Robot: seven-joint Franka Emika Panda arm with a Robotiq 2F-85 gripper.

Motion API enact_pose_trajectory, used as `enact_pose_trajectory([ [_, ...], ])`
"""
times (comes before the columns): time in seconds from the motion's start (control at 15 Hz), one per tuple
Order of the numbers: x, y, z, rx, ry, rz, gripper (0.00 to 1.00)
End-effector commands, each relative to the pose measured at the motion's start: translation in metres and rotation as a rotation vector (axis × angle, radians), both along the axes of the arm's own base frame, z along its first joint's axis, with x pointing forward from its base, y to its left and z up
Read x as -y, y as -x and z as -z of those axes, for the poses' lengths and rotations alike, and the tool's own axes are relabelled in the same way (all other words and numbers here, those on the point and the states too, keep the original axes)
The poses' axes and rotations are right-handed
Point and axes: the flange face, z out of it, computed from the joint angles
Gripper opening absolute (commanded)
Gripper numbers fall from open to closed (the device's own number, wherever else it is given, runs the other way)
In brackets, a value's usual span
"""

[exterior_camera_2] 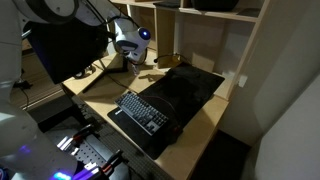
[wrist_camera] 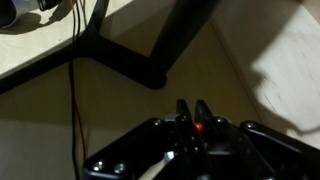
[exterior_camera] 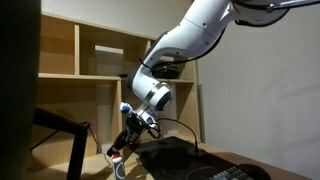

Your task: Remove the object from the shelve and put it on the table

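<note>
Shelf edge behind gripper; gripper low nr table edge, fingers nearly closed.

Pale wood, white arm, black desk gear.
Plain light-wood shelf unit at upper left; glossy white robot arm at upper right; black keyboard with pale legends, matte black mat, beige wooden tabletop at the bottom.
</note>
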Motion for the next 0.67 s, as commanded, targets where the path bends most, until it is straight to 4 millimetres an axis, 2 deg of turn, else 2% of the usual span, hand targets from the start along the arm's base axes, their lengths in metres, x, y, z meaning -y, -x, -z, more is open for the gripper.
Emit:
enact_pose_trajectory([
  [0.0, 0.046, -0.022, -0.006, -0.034, -0.109, 0.064, 0.03],
  [0.2, 0.072, -0.023, -0.005, 0.010, -0.209, 0.109, 0.03],
  [0.33, 0.078, -0.018, 0.002, 0.008, -0.241, 0.116, 0.03],
  [0.4, 0.080, -0.019, -0.004, -0.003, -0.197, 0.122, 0.03],
  [0.47, 0.082, -0.019, -0.003, -0.003, -0.198, 0.124, 0.13],
  [0.6, 0.082, -0.019, -0.002, -0.003, -0.197, 0.123, 0.13],
])
